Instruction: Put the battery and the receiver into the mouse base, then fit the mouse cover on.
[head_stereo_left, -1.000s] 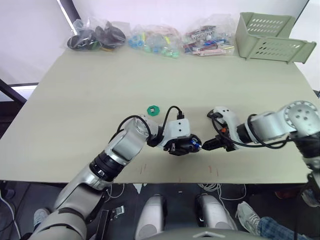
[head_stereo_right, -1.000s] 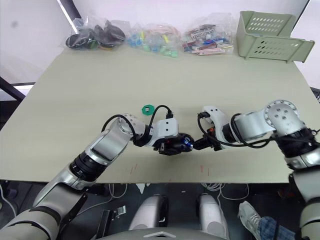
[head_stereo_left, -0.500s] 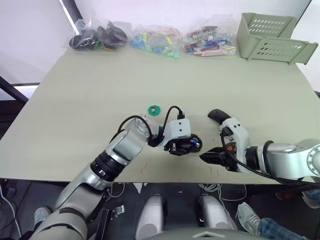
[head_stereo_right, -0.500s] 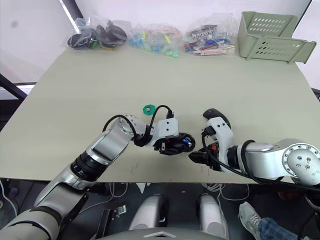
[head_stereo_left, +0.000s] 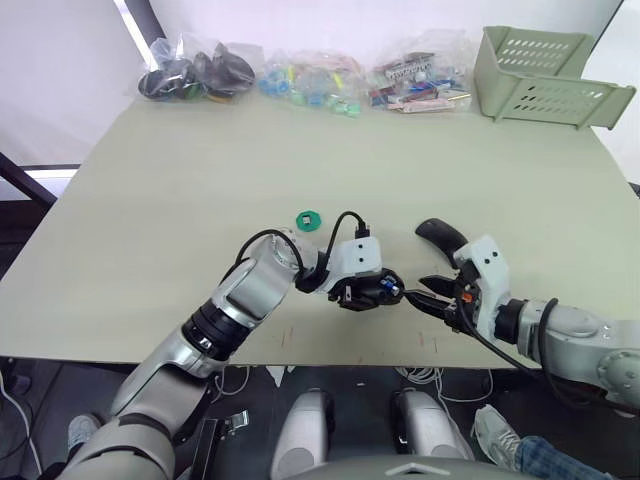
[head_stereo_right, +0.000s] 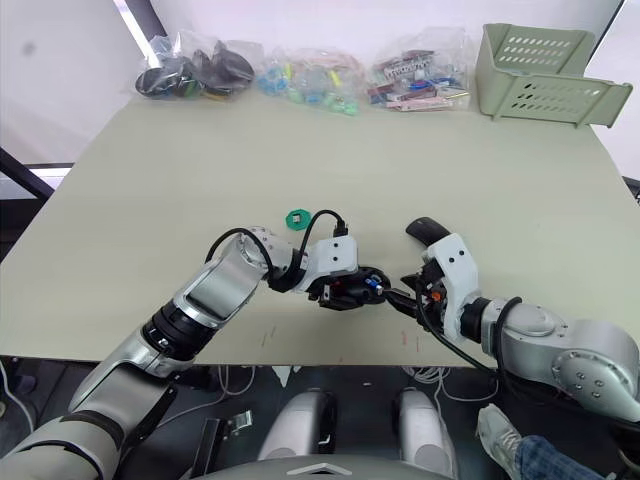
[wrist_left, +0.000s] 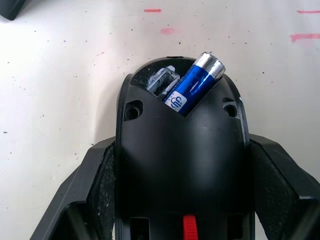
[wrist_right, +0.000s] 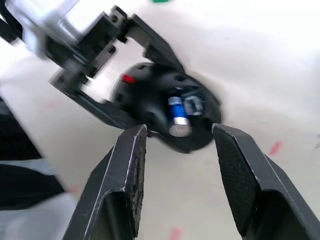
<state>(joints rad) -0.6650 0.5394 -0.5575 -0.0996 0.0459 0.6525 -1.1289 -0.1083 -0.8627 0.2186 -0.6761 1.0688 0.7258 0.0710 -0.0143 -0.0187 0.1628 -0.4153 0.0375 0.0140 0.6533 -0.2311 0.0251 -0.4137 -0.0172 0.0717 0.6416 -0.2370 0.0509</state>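
Note:
My left gripper (head_stereo_left: 368, 290) is shut on the black mouse base (wrist_left: 182, 150), one finger on each flank, near the table's front edge. A blue battery (wrist_left: 192, 86) with a silver tip lies slanted in the base's recess, its end sticking out past the rim. Beside it a small grey rectangular part (wrist_left: 165, 82) sits in a slot; I cannot tell if it is the receiver. My right gripper (head_stereo_left: 415, 298) is open, its fingertips just right of the base and pointing at the battery (wrist_right: 176, 112). The glossy mouse cover (head_stereo_left: 438, 236) lies on the table behind my right wrist.
A flat green disc (head_stereo_left: 306, 219) lies behind my left forearm. Bags of small parts (head_stereo_left: 310, 78) line the far edge, and a pale green basket (head_stereo_left: 545, 75) stands at the far right. Red marks (wrist_left: 152, 10) dot the table by the base.
My right gripper rose and shifted a little, staying close by with its open fingers aimed at the battery end of the base. The left gripper and base stayed put.

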